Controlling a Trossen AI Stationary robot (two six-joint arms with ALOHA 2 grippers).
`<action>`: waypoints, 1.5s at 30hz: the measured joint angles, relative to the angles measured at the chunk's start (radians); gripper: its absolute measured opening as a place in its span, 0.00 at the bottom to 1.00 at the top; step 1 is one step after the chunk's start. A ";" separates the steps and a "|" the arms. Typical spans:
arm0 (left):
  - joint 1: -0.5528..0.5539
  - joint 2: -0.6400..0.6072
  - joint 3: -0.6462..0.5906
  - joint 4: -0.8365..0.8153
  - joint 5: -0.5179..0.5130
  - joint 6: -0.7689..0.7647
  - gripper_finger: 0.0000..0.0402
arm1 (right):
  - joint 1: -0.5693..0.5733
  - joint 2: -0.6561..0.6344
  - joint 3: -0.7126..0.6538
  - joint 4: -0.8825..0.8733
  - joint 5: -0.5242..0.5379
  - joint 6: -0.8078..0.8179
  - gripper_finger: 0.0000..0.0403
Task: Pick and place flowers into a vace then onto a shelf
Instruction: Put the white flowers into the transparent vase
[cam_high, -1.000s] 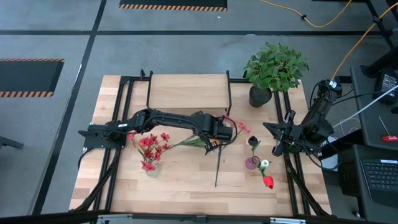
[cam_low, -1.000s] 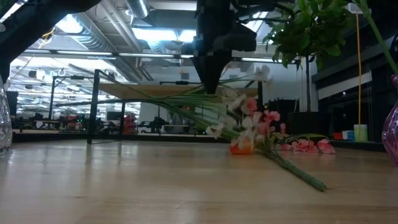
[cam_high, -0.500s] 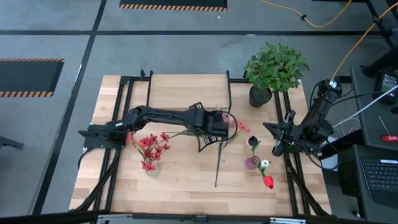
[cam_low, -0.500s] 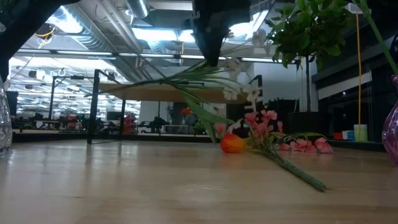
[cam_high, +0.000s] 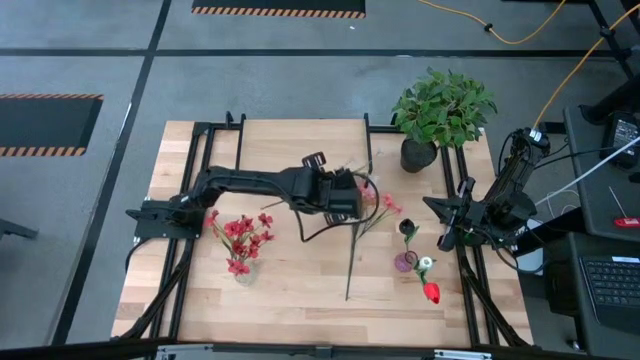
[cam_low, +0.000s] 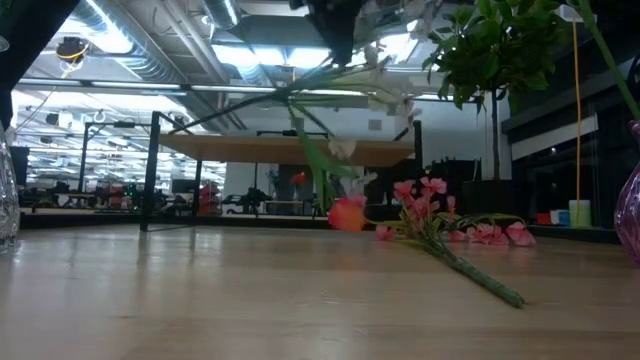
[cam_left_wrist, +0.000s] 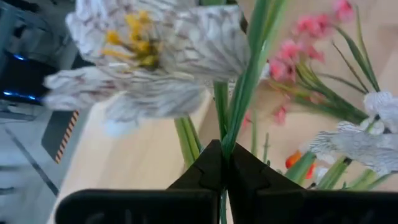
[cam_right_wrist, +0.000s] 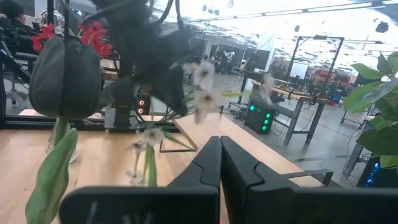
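At the high view's center, the left gripper (cam_high: 345, 192), fingers clamped on a white-bloomed stem (cam_left_wrist: 239, 93), should carry it level toward the lower-left vase (cam_high: 243, 268) without snagging the shelf (cam_high: 300, 146).

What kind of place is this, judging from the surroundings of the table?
Probably a robotics lab or workshop in an industrial hall. Hazard-striped floor markings and an orange cable lie on the grey concrete floor, and more metal-framed workbenches stand under exposed ceiling ducts.
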 joint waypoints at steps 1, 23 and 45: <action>0.000 -0.008 0.000 0.004 -0.010 0.002 0.01 | 0.000 0.000 0.000 0.000 0.000 0.000 0.01; -0.030 -0.058 -0.001 0.091 -0.055 0.167 0.01 | 0.000 0.000 0.000 0.000 0.000 -0.003 0.01; -0.033 -0.071 0.000 0.091 0.022 0.183 0.01 | 0.000 0.000 0.000 -0.002 0.000 -0.002 0.01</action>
